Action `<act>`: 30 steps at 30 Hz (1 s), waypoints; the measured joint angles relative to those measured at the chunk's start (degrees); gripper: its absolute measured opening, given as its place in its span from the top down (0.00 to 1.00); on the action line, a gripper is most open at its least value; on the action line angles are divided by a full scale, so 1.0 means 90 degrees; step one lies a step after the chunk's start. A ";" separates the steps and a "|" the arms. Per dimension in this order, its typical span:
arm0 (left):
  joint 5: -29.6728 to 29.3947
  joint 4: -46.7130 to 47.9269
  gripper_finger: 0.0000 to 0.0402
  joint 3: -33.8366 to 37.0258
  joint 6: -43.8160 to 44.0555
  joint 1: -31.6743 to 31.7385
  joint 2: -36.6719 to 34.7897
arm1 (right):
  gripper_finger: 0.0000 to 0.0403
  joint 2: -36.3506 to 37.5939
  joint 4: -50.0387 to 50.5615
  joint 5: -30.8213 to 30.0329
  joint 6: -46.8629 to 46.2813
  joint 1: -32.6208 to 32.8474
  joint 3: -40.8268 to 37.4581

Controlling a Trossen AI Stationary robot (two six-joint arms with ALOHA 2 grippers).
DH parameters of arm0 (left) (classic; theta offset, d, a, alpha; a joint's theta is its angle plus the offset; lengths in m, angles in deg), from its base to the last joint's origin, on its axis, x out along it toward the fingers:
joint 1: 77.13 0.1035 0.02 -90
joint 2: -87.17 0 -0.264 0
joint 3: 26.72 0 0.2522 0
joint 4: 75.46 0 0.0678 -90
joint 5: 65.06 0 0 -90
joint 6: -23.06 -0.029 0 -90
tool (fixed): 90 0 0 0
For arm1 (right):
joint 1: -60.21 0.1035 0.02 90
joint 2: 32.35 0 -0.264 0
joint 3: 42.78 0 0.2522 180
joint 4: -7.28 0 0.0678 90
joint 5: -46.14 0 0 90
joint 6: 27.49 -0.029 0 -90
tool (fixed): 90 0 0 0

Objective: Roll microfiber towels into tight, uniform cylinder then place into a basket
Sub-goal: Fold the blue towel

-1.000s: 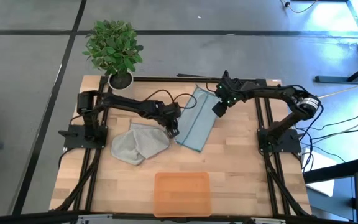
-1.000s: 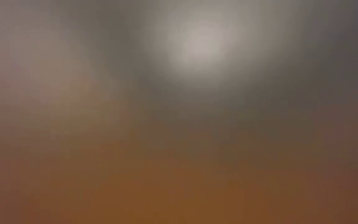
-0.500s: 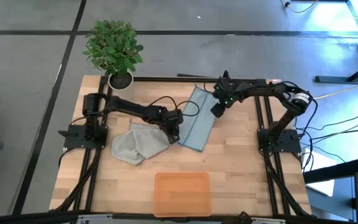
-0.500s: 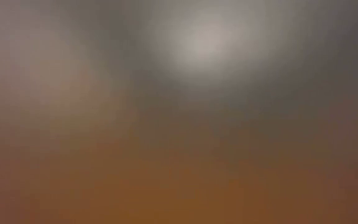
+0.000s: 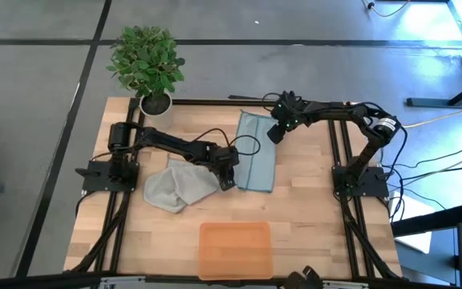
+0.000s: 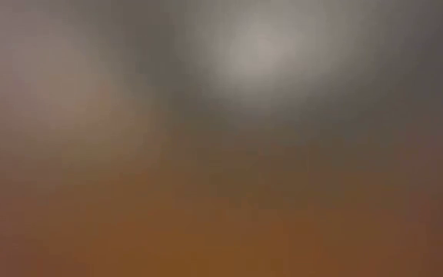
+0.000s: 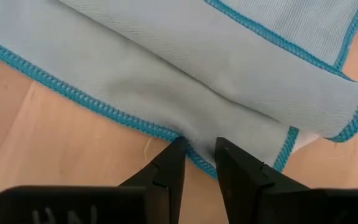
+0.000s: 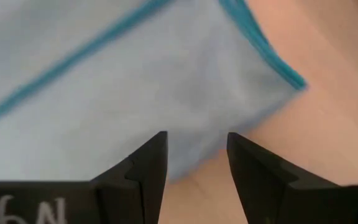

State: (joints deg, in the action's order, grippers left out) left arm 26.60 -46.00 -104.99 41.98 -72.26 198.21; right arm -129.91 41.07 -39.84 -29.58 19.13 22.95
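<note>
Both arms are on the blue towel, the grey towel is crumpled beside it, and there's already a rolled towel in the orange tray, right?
Not quite. The high view shows the orange tray holding no towel. The rest stands: the left gripper and right gripper are at opposite ends of the blue towel, and the grey towel lies crumpled beside it.

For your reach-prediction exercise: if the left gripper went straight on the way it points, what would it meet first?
The left gripper would probably meet the stitched edge of the pale blue towel straight away; its tips already seem to be at that hem.
</note>
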 joint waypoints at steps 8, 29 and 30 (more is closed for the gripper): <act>-0.0300 0.0228 0.79 0.0018 -0.0482 0.0177 -0.0743 | 0.58 0.0865 0.0717 0.0163 0.0283 0.0274 0.0394; -0.1170 0.1047 0.79 0.0008 -0.0865 0.0210 -0.2791 | 0.58 0.2612 0.2649 0.1282 0.1627 0.3686 0.0393; -0.1174 0.1026 0.79 0.0008 -0.0887 0.0210 -0.2830 | 0.58 0.2548 0.2649 0.1169 0.1636 0.3830 0.0391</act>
State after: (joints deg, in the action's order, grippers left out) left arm 16.03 -36.77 -104.92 34.00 -70.37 172.74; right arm -106.97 64.91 -29.32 -14.86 53.60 26.46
